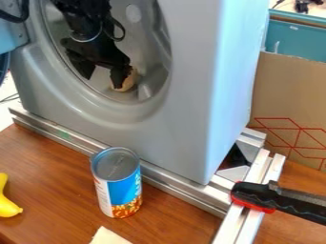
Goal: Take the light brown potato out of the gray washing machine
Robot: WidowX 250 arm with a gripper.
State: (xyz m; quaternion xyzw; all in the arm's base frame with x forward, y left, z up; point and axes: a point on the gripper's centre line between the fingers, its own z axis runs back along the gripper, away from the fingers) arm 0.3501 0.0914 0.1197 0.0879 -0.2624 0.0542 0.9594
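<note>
From where I stand, the gripper (102,80) hangs inside the round opening of the grey washer (181,138), its two fingers spread, with a clear gap between them. A tan, rounded thing (129,80) sits low in the drum (143,52), at about three o'clock from the gap and just beside the right-hand finger in my view, partly behind it. I can't tell whether they touch. It isn't between the fingers.

Taking the gripper as the clock's centre, I see a can (118,190) upright on the wooden table (47,176) at six o'clock, in front of the washer and its metal rail (181,183). A pale scrap (109,237) lies beyond it in the same direction. At seven o'clock there's a yellow banana (7,207), partly in sight. A black and red clamp (255,195) lies across the rails between four and five, and a cardboard box (286,95) stands near three.
</note>
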